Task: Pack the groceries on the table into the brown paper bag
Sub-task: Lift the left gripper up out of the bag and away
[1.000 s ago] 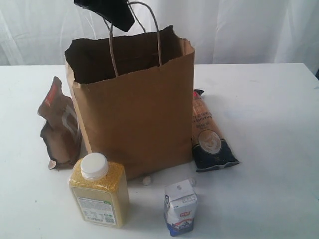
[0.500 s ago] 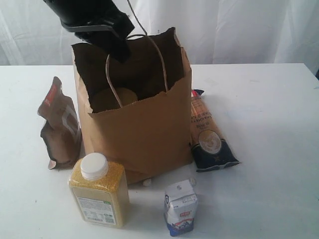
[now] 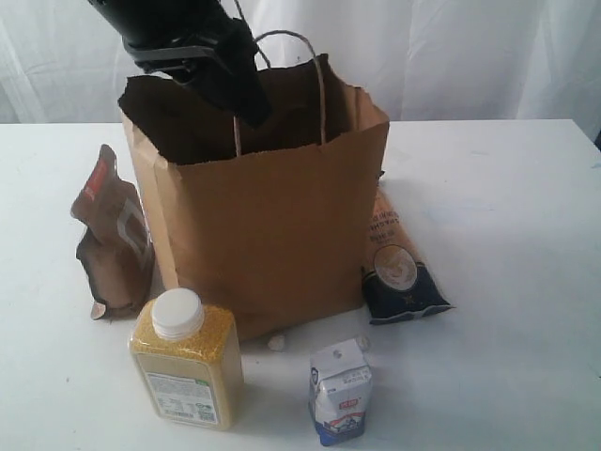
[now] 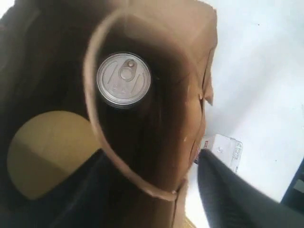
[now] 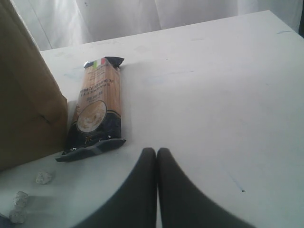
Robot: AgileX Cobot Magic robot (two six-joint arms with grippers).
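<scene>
- The brown paper bag (image 3: 272, 235) stands upright and open-mouthed about the middle of the table (image 3: 507, 188); it is the tallest thing there
- The left gripper (image 3: 246, 99) hangs over the bag's mouth, its tip dipping just inside the rim; in the left wrist view its jaws stand well apart with nothing clamped; one dark finger (image 4: 237, 199) shows outside the bag's wall; a loop handle (image 4: 92, 109) arcs between the jaws
- Inside the bag, the silver-lidded can (image 4: 123, 79) stands upright with its pull-tab up; the gold-lidded jar (image 4: 47, 152) sits beside it, only its lid showing; whether they touch I cannot tell
- The right gripper (image 5: 156, 159) hovers low over bare table toward the right edge, its fingers pressed together and empty
- The orange-navy packet (image 3: 399, 263) lies flat just beside the bag on its right-edge side, dark end toward the near edge
- The dark-brown pouch (image 3: 113, 235) stands slumped just beside the bag on its left-edge side
- The yellow grain bottle (image 3: 186, 362) stands upright, white cap up, between the bag and the near edge; it is close to the bag's front
- The white-blue carton (image 3: 340, 390) stands upright near the near edge, apart from the bottle
- A small white lump (image 3: 275, 341) lies at the foot of the bag
</scene>
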